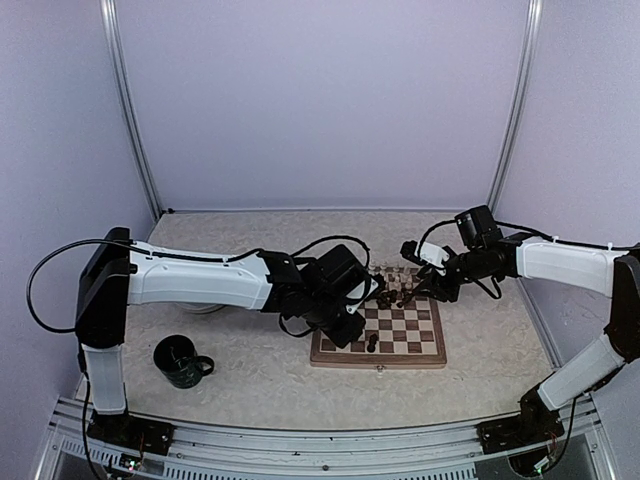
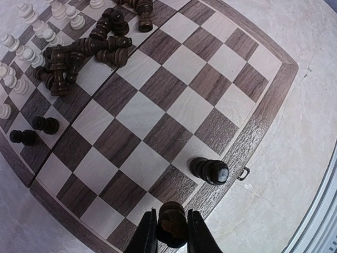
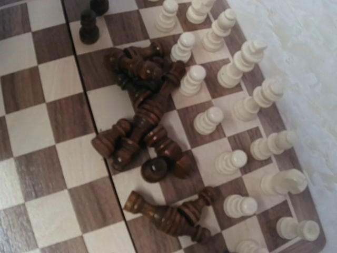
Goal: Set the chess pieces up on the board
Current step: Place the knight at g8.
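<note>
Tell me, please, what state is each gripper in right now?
Left gripper: closed on a dark piece.
Right gripper: open, nothing seen held.

board (image 1: 425, 338) far rows hidden overhead, chess pieces (image 1: 373, 343) tiny (indistinct)

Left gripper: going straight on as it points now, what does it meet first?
Likely the board: the left gripper, shut on a dark piece, points down at its near edge, so the piece would touch there first. Depth is unclear.
</note>
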Robot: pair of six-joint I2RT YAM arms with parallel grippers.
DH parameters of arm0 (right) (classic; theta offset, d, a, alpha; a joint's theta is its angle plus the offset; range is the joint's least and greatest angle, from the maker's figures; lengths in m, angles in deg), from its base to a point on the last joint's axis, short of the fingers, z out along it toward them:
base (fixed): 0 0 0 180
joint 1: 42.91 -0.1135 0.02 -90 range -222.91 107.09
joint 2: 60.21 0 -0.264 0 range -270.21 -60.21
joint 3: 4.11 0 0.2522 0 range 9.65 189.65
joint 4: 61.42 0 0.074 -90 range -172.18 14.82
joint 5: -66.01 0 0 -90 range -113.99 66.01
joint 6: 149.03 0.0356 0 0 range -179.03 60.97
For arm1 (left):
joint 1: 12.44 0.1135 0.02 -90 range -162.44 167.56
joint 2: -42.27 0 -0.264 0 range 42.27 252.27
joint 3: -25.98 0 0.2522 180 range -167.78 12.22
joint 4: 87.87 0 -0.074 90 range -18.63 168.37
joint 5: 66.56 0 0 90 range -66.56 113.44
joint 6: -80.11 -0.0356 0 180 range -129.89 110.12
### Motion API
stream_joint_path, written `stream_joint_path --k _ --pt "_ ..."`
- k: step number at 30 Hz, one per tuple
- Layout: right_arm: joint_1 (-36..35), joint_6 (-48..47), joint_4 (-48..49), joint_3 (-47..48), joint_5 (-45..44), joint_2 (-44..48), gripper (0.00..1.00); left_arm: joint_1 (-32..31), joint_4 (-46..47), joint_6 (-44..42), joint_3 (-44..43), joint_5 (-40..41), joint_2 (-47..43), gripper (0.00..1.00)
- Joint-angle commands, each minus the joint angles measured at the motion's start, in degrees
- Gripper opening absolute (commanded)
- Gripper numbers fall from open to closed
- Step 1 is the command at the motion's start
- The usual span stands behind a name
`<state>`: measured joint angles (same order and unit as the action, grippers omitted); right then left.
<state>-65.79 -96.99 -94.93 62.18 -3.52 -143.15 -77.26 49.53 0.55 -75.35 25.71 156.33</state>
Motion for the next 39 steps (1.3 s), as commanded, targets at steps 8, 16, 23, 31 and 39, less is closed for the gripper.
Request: stream_joint_path --k 8,16,23,31,39 --pt "-0.6 -0.4 0.7 -0.6 0.1 0.1 0.43 -0.3 -1.2 1.8 1.2 3.0 1.3 0.16" --pt "-0.6 -0.5 0.7 -0.5 0.0 -0.3 0.43 -0.3 -1.7 1.9 1.7 2.7 1.9 0.16" --pt "-0.6 -0.4 0.6 -0.5 0.0 -0.4 0.43 -0.3 -2.2 2.0 2.3 3.9 2.3 0.16" --pt "-0.6 -0.5 0.5 -0.5 0.0 -0.4 0.43 -0.3 -2.2 2.0 2.3 3.4 3.0 0.2" --pt "-0.6 -0.4 0.5 -0.5 0.2 -0.4 0.43 -0.2 -3.1 2.1 1.1 3.1 2.8 0.39"
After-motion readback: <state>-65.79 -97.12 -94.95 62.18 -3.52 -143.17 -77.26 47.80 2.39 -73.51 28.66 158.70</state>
